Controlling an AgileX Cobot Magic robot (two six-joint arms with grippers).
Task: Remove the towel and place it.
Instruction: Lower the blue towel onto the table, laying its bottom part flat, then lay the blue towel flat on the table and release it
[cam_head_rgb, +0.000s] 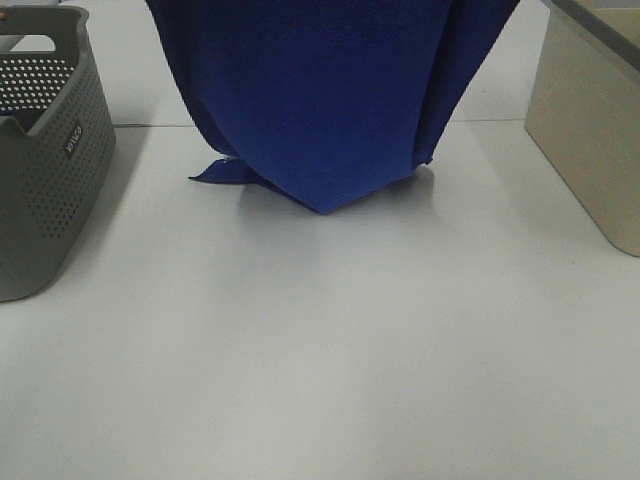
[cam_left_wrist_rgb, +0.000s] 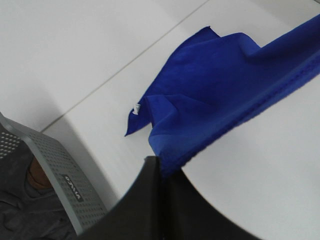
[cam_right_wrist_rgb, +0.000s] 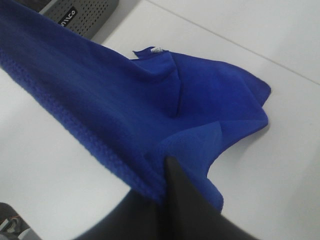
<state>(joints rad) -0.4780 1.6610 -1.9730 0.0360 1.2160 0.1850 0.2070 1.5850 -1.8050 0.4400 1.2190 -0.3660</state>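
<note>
The deep blue towel (cam_head_rgb: 325, 95) hangs spread from above the exterior high view, its lower folds resting on the white table. Its white tag shows in the left wrist view (cam_left_wrist_rgb: 137, 108) and the right wrist view (cam_right_wrist_rgb: 156, 49). My left gripper (cam_left_wrist_rgb: 161, 172) is shut on one top edge of the towel (cam_left_wrist_rgb: 215, 95). My right gripper (cam_right_wrist_rgb: 162, 175) is shut on the other top edge of the towel (cam_right_wrist_rgb: 100, 95). Both grippers are out of the exterior high view, above its top. The grey perforated basket (cam_head_rgb: 45, 150) stands at the left, apart from the towel.
A beige bin (cam_head_rgb: 590, 120) stands at the right edge of the table. The grey basket also shows in the left wrist view (cam_left_wrist_rgb: 60, 175) and the right wrist view (cam_right_wrist_rgb: 80, 10). White table (cam_head_rgb: 330, 350) lies in front of the towel.
</note>
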